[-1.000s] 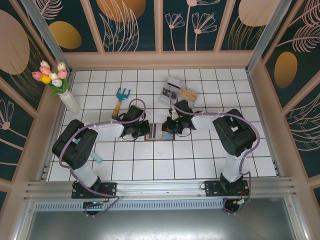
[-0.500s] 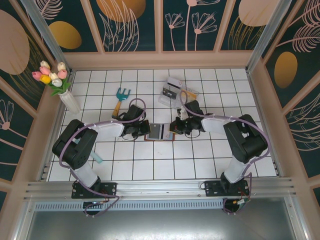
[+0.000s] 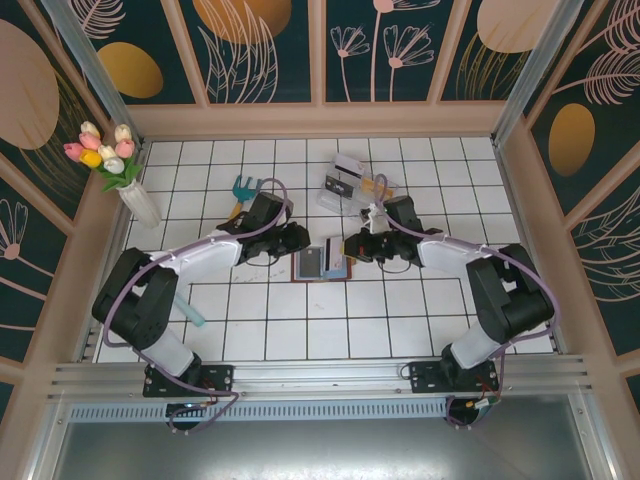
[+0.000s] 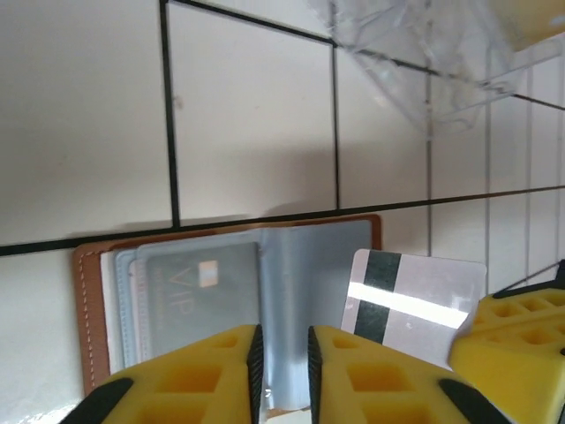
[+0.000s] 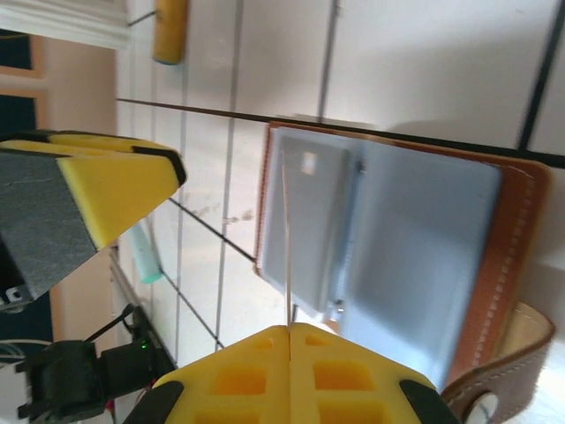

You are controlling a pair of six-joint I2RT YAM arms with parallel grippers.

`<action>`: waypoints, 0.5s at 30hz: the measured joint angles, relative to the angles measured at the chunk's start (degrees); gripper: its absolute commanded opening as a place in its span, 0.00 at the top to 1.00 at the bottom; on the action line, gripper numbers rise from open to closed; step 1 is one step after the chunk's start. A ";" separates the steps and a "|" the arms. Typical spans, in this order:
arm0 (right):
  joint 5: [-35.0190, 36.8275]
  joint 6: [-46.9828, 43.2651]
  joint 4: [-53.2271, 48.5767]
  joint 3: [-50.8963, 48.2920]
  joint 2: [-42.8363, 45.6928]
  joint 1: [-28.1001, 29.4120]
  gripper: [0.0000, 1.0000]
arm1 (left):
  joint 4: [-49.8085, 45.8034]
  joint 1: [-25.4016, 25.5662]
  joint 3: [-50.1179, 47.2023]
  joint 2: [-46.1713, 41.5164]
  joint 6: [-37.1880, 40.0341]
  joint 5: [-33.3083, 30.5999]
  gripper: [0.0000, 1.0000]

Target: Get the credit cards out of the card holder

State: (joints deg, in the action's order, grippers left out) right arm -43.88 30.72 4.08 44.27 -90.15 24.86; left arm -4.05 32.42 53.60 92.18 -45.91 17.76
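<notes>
You are looking at a white tiled desk [image 3: 300, 330] with dark grout lines, walled by dark flower-painted panels [image 3: 265, 45]. At its far left stands a white vase [image 3: 140, 203] of pink, yellow and white tulips [image 3: 100, 150]. A teal-headed garden fork [image 3: 241, 188] lies left of centre. A clear plastic box [image 3: 352, 180], small items inside, lies right of it.

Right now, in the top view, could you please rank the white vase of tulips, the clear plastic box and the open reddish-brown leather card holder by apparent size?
1. white vase of tulips
2. clear plastic box
3. open reddish-brown leather card holder
The vase rises toward the camera, which may flatter it.
</notes>
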 measured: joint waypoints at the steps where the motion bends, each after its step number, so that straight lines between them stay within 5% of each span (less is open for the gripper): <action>1: -0.94 0.07 0.74 -0.02 0.50 -0.17 0.99 | 0.50 -0.48 -0.02 -0.59 -0.13 0.74 0.65; 9: -9.90 3.39 7.45 3.15 3.43 -2.62 0.98 | 8.33 -5.92 -1.40 -6.91 -4.68 9.92 0.29; 15: -15.39 7.96 13.84 9.35 3.76 -4.87 0.98 | 16.06 -6.23 1.70 -7.78 -8.72 16.87 0.26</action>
State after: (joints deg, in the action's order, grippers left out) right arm -59.27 38.68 17.91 53.63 -86.39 19.99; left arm 12.01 26.20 55.31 84.40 -54.63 34.63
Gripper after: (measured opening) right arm 0.066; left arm 0.763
